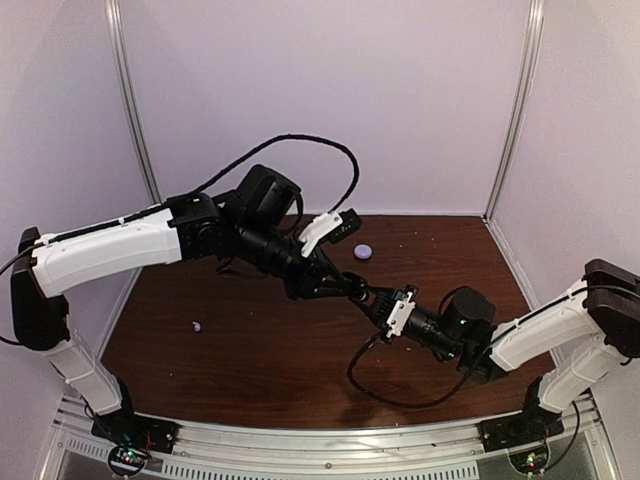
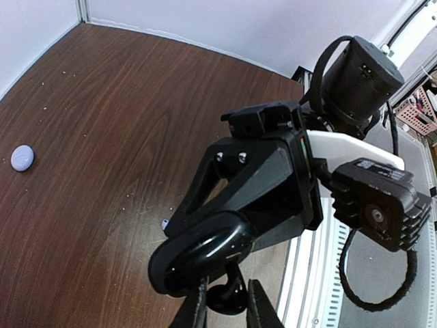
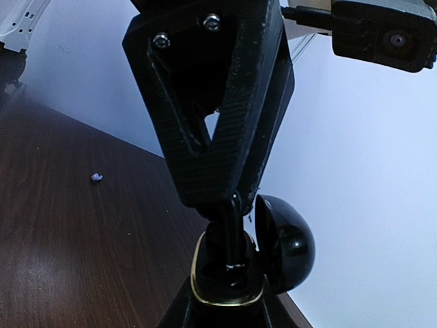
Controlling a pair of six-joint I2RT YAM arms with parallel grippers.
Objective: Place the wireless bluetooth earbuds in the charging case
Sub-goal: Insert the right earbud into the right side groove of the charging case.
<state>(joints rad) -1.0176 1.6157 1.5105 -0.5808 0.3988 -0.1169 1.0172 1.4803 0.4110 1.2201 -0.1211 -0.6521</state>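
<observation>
The closed lavender charging case (image 1: 364, 252) lies on the table at the back, apart from both grippers; it also shows in the left wrist view (image 2: 22, 158). One lavender earbud (image 1: 197, 326) lies at the left, a pale speck in the right wrist view (image 3: 96, 178). The other shows as a pale speck beside my right gripper in the left wrist view. My right gripper (image 3: 227, 311) is shut on an open black case (image 3: 229, 277) with a gold rim, lid (image 3: 287, 249) swung aside. My left gripper (image 2: 227, 311) is shut on a black earbud (image 2: 231, 295), whose stem reaches into the black case's well. The grippers meet mid-table (image 1: 360, 294).
The dark wood table (image 1: 250, 370) is walled in by white panels at the back and sides. A metal rail (image 1: 330, 450) runs along the near edge. The right arm's cable (image 1: 375, 385) loops over the table near the front.
</observation>
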